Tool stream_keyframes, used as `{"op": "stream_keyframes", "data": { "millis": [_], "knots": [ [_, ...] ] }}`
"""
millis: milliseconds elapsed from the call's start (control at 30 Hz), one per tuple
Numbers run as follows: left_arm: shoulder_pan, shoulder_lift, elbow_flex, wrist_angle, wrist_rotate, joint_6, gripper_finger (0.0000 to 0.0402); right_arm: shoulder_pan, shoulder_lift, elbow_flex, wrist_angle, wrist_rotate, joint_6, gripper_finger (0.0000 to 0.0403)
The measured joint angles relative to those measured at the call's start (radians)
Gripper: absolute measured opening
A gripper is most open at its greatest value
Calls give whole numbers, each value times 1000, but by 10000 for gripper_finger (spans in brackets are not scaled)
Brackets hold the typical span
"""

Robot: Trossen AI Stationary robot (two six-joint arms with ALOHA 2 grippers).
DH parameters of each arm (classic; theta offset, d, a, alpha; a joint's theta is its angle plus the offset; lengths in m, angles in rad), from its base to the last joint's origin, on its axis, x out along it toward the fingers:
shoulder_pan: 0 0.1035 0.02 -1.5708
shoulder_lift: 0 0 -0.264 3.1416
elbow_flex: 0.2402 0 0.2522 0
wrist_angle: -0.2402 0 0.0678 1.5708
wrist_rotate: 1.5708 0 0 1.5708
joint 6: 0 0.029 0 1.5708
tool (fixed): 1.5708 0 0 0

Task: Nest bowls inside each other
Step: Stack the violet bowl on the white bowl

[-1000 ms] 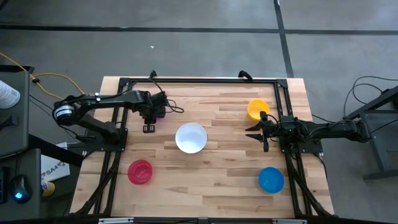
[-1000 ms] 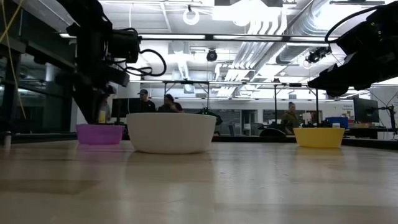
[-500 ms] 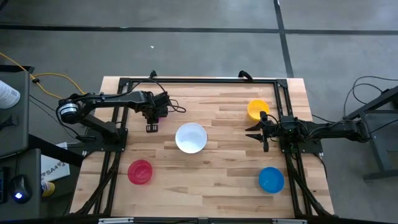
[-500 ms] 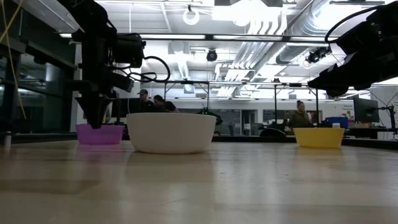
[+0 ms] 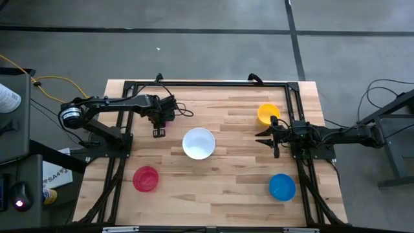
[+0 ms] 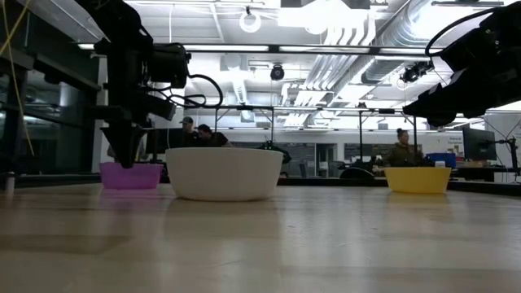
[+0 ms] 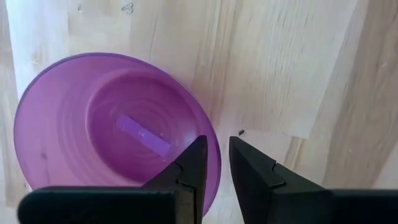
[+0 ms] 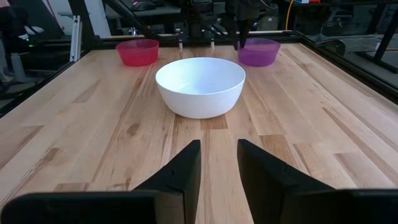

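1. Where the overhead view looks straight down, the bench (image 5: 226,175) is a pale plank top with grain running left to right, edged by a black frame and standing on a grey floor crossed by dark lines.
2. White bowl (image 5: 198,143) sits near the middle; yellow bowl (image 5: 267,113) upper right, blue bowl (image 5: 282,186) lower right, red-pink bowl (image 5: 145,178) lower left, all well apart.
3. Purple bowl (image 7: 112,124) lies at the upper left, mostly hidden from above by the left arm.
4. Left end effector (image 7: 214,165) stands over that bowl's rim, one finger inside and one outside, the gap narrow (not yet pinching the wall, as far as the wrist view shows).
5. Right end effector (image 8: 217,163) hovers at the right side of the bench, below the yellow bowl, empty, its fingers parted only a little.
6. From bench height the room behind shows bright ceiling lights, pale ducts, dark racks and several people (image 6: 195,134) in the distance.
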Motion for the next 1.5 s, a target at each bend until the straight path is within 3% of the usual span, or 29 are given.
{"op": "stream_keyframes", "data": {
  "millis": [333,1067,1233,1500],
  "knots": [
    [0,0,0,7,-2,-2,5,0,0,0,0,0,0,98],
    [0,0,0,-7,-50,11,1,0,0,0,0,0,0,98],
    [-17,-5,1,-7,-29,81,1,0,0,0,0,0,0,98],
    [-78,-4,91,-50,-26,151,0,0,0,0,0,0,0,98]
  ]
}}
